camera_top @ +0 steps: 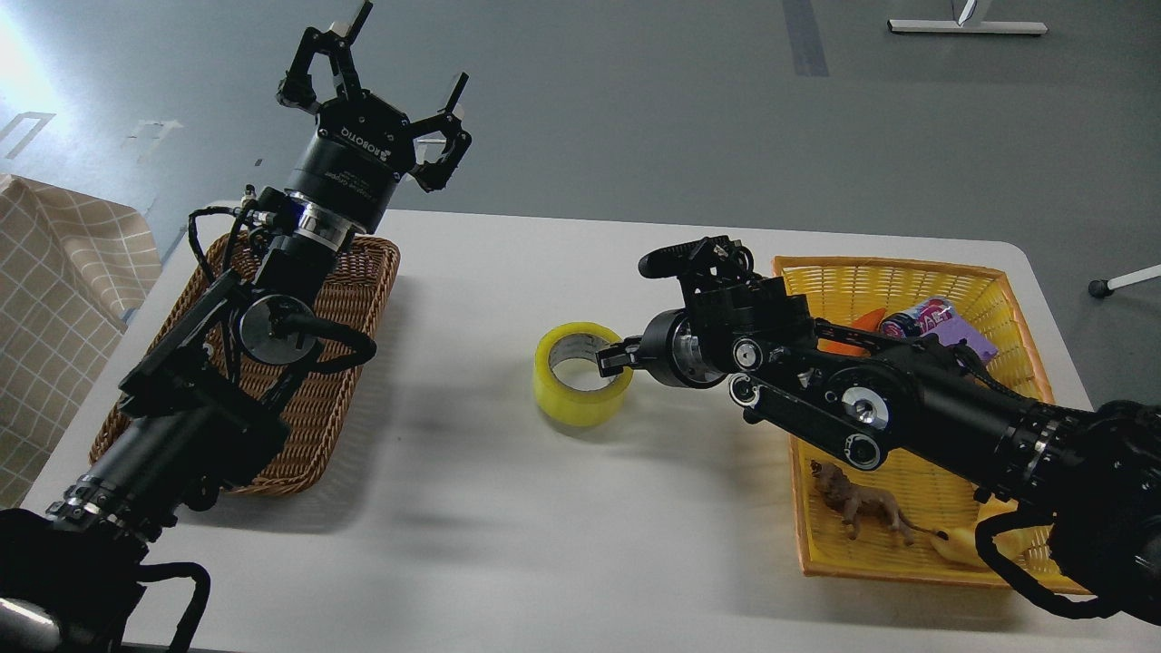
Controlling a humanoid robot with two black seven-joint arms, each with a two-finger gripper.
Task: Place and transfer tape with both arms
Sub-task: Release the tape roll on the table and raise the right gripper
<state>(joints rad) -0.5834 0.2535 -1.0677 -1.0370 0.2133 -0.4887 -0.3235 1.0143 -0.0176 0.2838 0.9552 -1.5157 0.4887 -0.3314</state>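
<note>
The tape [575,392], a yellowish roll with a grey-white core, sits on the white table [508,526] near its middle. My right gripper [613,356] reaches in from the right and is shut on the roll's right rim, one finger inside the core. My left gripper [385,77] is open and empty, raised high above the far end of the brown wicker basket [363,281] at the left, far from the tape.
A yellow basket [916,272] at the right holds a toy lion [862,510], a purple can [921,317], an orange thing [862,322] and a yellow croissant toy [957,549], partly hidden by my right arm. A checked cloth [54,299] lies off the table's left edge.
</note>
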